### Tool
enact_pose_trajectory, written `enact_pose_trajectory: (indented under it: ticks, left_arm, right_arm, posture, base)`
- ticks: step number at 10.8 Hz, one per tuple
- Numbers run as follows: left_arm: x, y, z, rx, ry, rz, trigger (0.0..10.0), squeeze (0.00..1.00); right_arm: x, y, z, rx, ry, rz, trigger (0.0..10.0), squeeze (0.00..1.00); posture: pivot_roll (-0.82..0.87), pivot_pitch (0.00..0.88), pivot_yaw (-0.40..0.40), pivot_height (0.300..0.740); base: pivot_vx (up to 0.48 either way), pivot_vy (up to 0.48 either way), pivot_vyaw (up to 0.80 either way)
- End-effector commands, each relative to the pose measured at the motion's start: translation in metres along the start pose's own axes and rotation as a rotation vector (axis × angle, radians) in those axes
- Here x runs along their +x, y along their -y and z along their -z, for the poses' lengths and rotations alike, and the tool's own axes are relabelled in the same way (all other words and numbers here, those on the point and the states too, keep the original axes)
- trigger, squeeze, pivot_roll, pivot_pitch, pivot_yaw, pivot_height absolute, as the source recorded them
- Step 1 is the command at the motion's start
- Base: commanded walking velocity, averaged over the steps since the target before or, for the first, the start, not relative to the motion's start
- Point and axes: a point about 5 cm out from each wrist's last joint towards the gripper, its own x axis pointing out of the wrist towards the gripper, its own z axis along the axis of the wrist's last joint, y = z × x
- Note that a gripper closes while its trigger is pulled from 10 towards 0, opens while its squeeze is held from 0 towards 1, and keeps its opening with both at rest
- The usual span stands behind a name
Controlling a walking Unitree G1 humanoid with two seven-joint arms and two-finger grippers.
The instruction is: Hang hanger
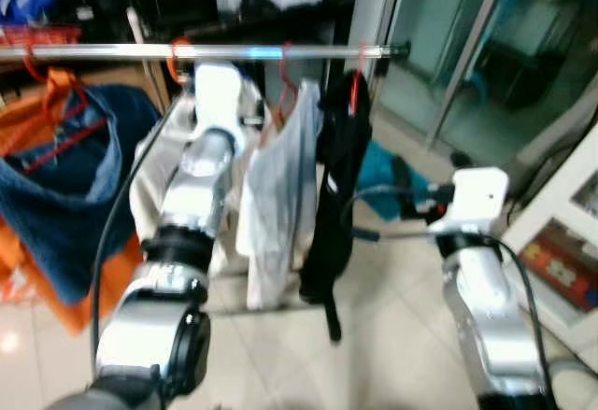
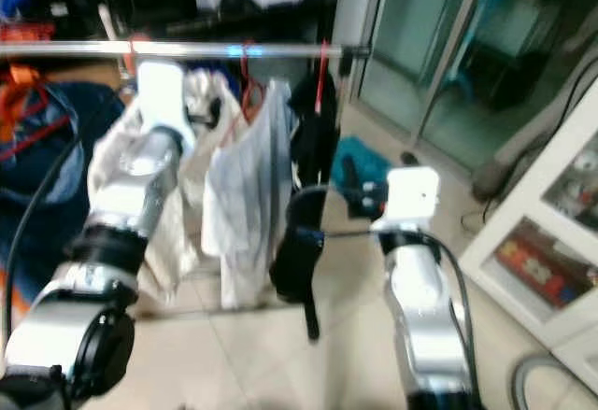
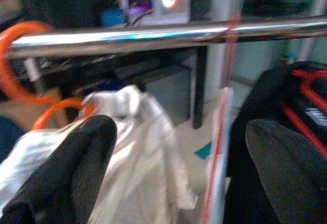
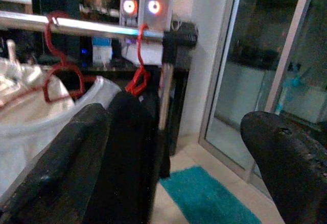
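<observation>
Three hangers [image 1: 283,78] on rail [image 1: 112,52], left gripper [image 3: 179,173] spread

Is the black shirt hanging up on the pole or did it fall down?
Hanging up. The black garment dangles from a red hanger whose hook loops over the metal rail, near its right end.

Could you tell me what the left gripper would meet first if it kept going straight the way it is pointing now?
Probably the white garment hanging just below the rail; the left gripper is open, though depth is unclear.
</observation>
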Motion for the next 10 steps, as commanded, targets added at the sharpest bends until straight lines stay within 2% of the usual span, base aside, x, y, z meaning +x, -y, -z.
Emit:
enact_pose_trajectory:
  ticks: [1, 2, 3, 4, 5, 6, 7, 8, 9, 10]
  left_arm:
    - [-0.001, 0.002, -0.011, 0.033, 0.063, 0.021, 10.0, 0.0]
    - [-0.031, 0.01, -0.029, 0.056, 0.281, 0.067, 10.0, 0.0]
    - [-0.06, 0.016, -0.039, 0.083, 0.421, 0.103, 10.0, 0.0]
    - [-0.095, 0.021, -0.028, 0.198, 0.489, 0.161, 10.0, 0.0]
    - [-0.112, 0.015, -0.002, 0.21, 0.417, 0.162, 10.0, 0.0]
    - [-0.136, 0.006, 0.025, 0.171, 0.307, 0.113, 10.0, 0.0]
    - [-0.146, -0.003, 0.028, 0.099, 0.277, 0.029, 10.0, 0.0]
    - [-0.133, 0.001, 0.007, 0.045, 0.346, 0.018, 10.0, 0.0]
    - [-0.122, 0.002, -0.003, 0.04, 0.381, 0.032, 10.0, 0.0]
    - [-0.105, 0.001, -0.013, 0.078, 0.408, 0.039, 10.0, 0.0]
  right_arm:
    - [0.0, 0.001, 0.001, 0.002, -0.013, 0.008, 10.0, 0.0]
    - [-0.004, 0.009, -0.009, 0.016, 0.025, 0.088, 10.0, 0.0]
    - [-0.012, 0.014, -0.019, 0.017, 0.057, 0.126, 10.0, 0.0]
    - [-0.033, 0.02, -0.025, -0.057, 0.073, 0.117, 10.0, 0.0]
    - [-0.044, 0.028, -0.02, -0.075, 0.039, 0.127, 10.0, 0.0]
    - [-0.056, 0.036, -0.014, -0.085, 0.005, 0.126, 10.0, 0.0]
    - [-0.062, 0.04, -0.012, -0.083, -0.015, 0.104, 10.0, 0.0]
    - [-0.051, 0.037, -0.019, -0.077, 0.023, 0.086, 10.0, 0.0]
    - [-0.038, 0.033, -0.025, -0.074, 0.064, 0.079, 10.0, 0.0]
    - [-0.026, 0.024, -0.026, -0.068, 0.085, 0.072, 10.0, 0.0]
  posture:
    - [-0.12, 0.004, -0.009, 0.74]
    - [-0.12, 0.0, 0.007, 0.74]
    - [-0.12, 0.0, 0.008, 0.74]
    - [-0.11, 0.0, 0.007, 0.74]
    - [-0.12, 0.0, -0.003, 0.74]
    - [-0.11, 0.0, -0.015, 0.74]
    - [-0.1, 0.0, -0.03, 0.74]
    - [-0.08, 0.0, -0.05, 0.74]
    - [-0.08, 0.0, -0.054, 0.74]
    - [-0.06, 0.0, -0.064, 0.74]
  base:
    - [0.0, 0.0, 0.0]
    - [0.0, 0.0, 0.0]
    - [0.0, 0.0, 0.0]
    - [0.0, 0.0, 0.0]
    - [0.0, 0.0, 0.0]
    - [0.0, 0.0, 0.0]
    - [0.0, 0.0, 0.0]
    - [0.0, 0.0, 0.0]
    - [0.292, 0.0, 0.0]
    - [0.48, 0.0, 0.0]
